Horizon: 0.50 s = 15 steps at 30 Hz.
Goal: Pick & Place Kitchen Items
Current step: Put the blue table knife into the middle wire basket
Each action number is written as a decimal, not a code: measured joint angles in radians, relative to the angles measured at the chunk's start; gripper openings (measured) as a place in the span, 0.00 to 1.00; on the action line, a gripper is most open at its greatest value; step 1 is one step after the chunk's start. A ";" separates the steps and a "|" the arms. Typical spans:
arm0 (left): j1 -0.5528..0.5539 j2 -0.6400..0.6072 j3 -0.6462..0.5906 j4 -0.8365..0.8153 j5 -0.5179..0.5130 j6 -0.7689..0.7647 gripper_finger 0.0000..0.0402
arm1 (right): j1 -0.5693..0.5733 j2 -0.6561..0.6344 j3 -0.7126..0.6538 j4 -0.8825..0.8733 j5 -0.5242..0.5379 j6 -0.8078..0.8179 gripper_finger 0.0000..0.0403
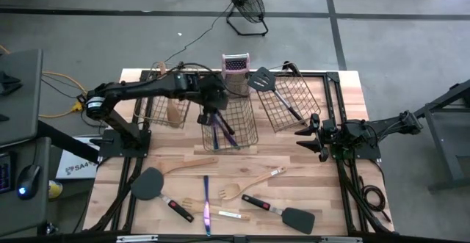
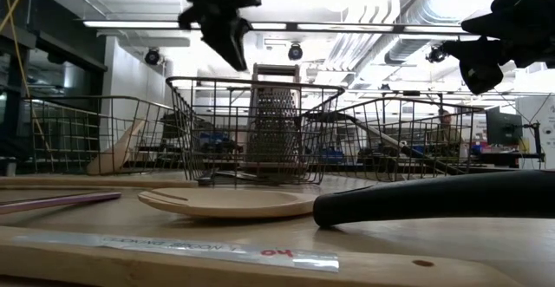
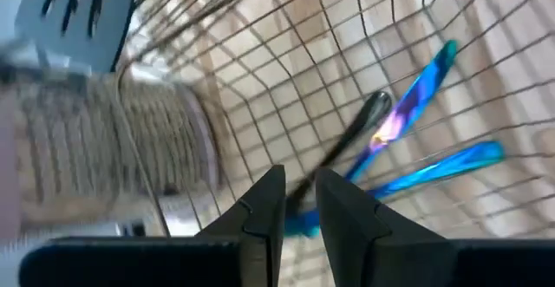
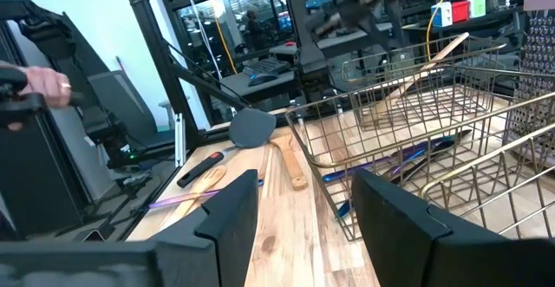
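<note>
In the left wrist view the box grater point(image 3: 95, 157) is smeared by blur, and a slotted spatula head point(image 3: 74, 14) is cut off at the picture's edge. The iridescent cutlery point(image 3: 408, 114) lying in the middle basket point(image 3: 286, 70) is crossed by wire, so the pieces cannot be counted; the dark handle point(image 3: 351, 131) among them probably runs under the left gripper point(image 3: 295, 202), its lower end hidden. In the low view a black spatula handle point(image 2: 434, 196) runs out of frame, its head unseen.
</note>
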 joint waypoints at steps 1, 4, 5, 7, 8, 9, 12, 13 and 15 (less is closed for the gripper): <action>0.000 0.000 0.022 -0.031 0.000 -0.040 0.16 | 0.000 0.000 0.000 0.000 0.000 0.000 0.45; 0.000 0.000 0.082 -0.122 0.003 -0.157 0.16 | 0.000 0.000 0.000 0.000 0.000 0.000 0.45; 0.000 0.000 0.099 -0.151 0.004 -0.195 0.16 | 0.000 0.000 0.000 0.000 0.000 0.000 0.45; 0.000 0.000 0.131 -0.199 0.013 -0.265 0.16 | 0.000 0.000 0.000 0.000 0.000 0.000 0.45; 0.000 0.000 0.143 -0.216 0.018 -0.297 0.16 | 0.000 0.000 0.000 0.000 0.000 0.000 0.45; 0.000 -0.001 0.151 -0.236 0.025 -0.329 0.16 | 0.000 0.000 0.000 0.000 0.000 0.000 0.45; -0.002 -0.012 0.159 -0.292 0.047 -0.419 0.16 | 0.000 0.000 0.000 0.000 0.000 0.000 0.45; -0.009 -0.016 0.159 -0.304 0.054 -0.451 0.16 | 0.000 0.000 0.000 0.000 0.000 0.000 0.45; -0.024 -0.024 0.158 -0.342 0.061 -0.508 0.16 | 0.000 0.000 0.000 0.000 0.000 0.000 0.45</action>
